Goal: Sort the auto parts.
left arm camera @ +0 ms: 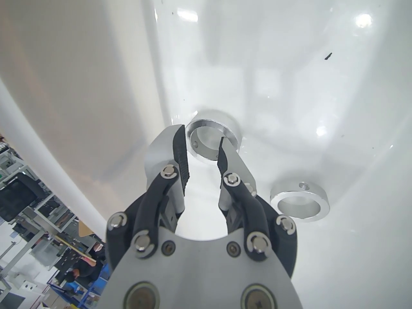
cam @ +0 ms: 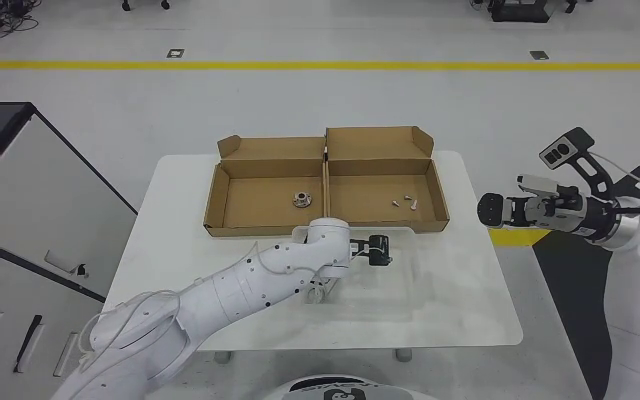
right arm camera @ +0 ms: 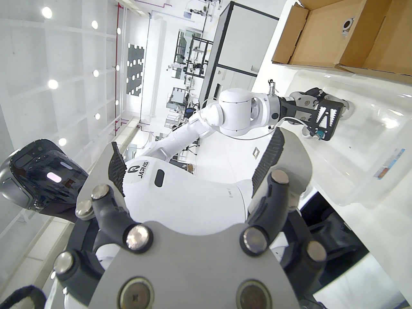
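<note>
Straddling the shaft collar (left arm camera: 210, 124), our left gripper (left arm camera: 201, 155) fingers stand apart — closing skewed, we might flick it; right gripper (right arm camera: 194, 143) gapes too.

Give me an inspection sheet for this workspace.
Surface: glossy white table.
Job's things: silver metal collar ring at the left end effector; second silver collar ring flat beside it; open brown cardboard box, round flanged metal part in one compartment, small pale fasteners in the other.
Clutter: dark speck; printed sticker.
Grippers: left end effector open, one finger outside the ring, one over its bore; right end effector open, beyond the table's edge.
Cables: thin cable at the left wrist.
Surroundings: yellow floor line.
</note>
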You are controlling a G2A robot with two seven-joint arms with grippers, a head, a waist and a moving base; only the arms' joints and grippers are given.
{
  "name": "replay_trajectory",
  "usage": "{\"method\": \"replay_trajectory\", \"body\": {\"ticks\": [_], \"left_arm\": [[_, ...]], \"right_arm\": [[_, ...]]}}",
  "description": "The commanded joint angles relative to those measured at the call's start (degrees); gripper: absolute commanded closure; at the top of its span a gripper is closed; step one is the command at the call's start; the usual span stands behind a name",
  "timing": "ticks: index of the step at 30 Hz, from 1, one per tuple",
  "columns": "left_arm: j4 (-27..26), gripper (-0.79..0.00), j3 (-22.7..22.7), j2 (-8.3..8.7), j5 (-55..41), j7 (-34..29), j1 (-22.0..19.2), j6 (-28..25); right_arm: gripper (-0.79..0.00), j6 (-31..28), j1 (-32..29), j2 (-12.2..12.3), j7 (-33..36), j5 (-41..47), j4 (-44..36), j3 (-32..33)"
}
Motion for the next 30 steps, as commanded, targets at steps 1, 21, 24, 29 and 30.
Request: {"method": "replay_trajectory", "body": {"ticks": [1,21,24,29,30], "left_arm": [[0.26,-0.348,-0.08,-0.10,-0.37,-0.57,0.03,-0.44],[0.73,-0.453,4.29,0.43,-14.51,-2.56,-4.98,0.55],[0.68,-0.369,4.80,0.54,-15.69,-2.65,-5.80,0.65],[1.28,-0.326,5.86,0.57,-16.44,-2.33,-6.61,0.33],[1.51,-0.314,6.11,0.55,-16.62,-2.21,-6.69,0.21]], "right_arm": [[-0.785,0.00,0.00,0.00,0.00,0.00,0.00,0.00],[-0.785,0.00,0.00,0.00,0.00,0.00,0.00,0.00],[-0.785,0.00,0.00,0.00,0.00,0.00,0.00,0.00],[-0.785,0.00,0.00,0.00,0.00,0.00,0.00,0.00],[-0.785,0.00,0.00,0.00,0.00,0.00,0.00,0.00]]}}
